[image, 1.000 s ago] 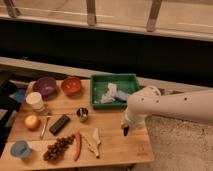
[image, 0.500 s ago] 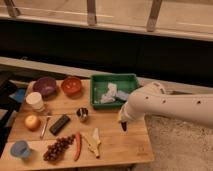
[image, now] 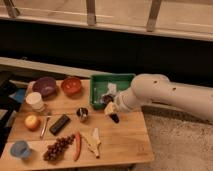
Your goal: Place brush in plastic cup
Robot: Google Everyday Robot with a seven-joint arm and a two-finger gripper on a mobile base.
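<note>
The brush (image: pixel 106 98) looks to be the small dark shape at the gripper over the front edge of the green tray (image: pixel 120 77), at the back right of the wooden table (image: pixel 125 145). Only a dark boxy blob with a lighter patch beside it shows. Its handle cannot be made out, so its long axis and the way it points cannot be told.

The gripper (image: pixel 112 114) hangs at the tray's front rim, with that dark shape at its tip, on the end of the white arm (image: pixel 160 95), which reaches in from the right. Whether it is clenched, released or grasping anything cannot be told.

The plastic cup (image: pixel 20 148), light blue and wide-mouthed, stands at the table's front left corner, well apart from the tray and the gripper.

Compared with half a second ago, the gripper has moved up and to the left, from over the bare wood in front of the tray to the tray's edge. The cup and the tray's contents lie as they did.
</note>
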